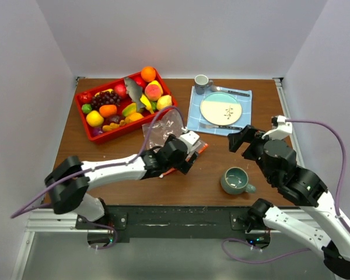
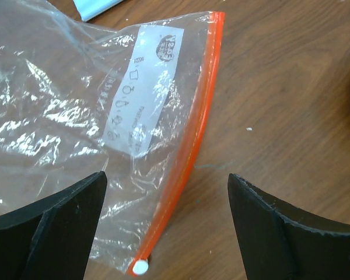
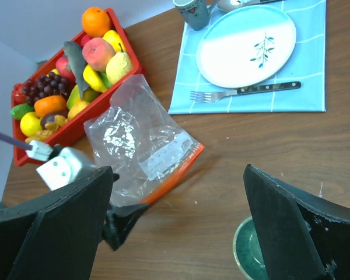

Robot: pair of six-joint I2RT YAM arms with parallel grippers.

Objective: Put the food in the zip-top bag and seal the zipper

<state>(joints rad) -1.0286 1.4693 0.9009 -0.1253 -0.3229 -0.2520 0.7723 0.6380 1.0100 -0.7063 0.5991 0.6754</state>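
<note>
The zip-top bag (image 1: 165, 124) lies crinkled and clear on the table, just in front of the red tray. Its zipper (image 2: 193, 146) is an orange-red strip ending in a small white slider (image 2: 140, 267). My left gripper (image 2: 166, 233) hovers open over that slider end, with the strip running between the fingers and touching neither. From above, the left gripper (image 1: 185, 158) covers part of the strip. The food (image 1: 121, 102) is piled in the tray: orange, peach, grapes, lemon, banana. My right gripper (image 1: 244, 142) is open and holds nothing, to the right of the bag (image 3: 134, 140).
The red tray (image 1: 131, 131) stands at the back left. A blue cloth (image 1: 245, 96) carries a plate (image 1: 220, 108), a fork and a spoon, with a grey cup (image 1: 202, 83) behind. A green mug (image 1: 236, 181) sits near the front, below the right gripper.
</note>
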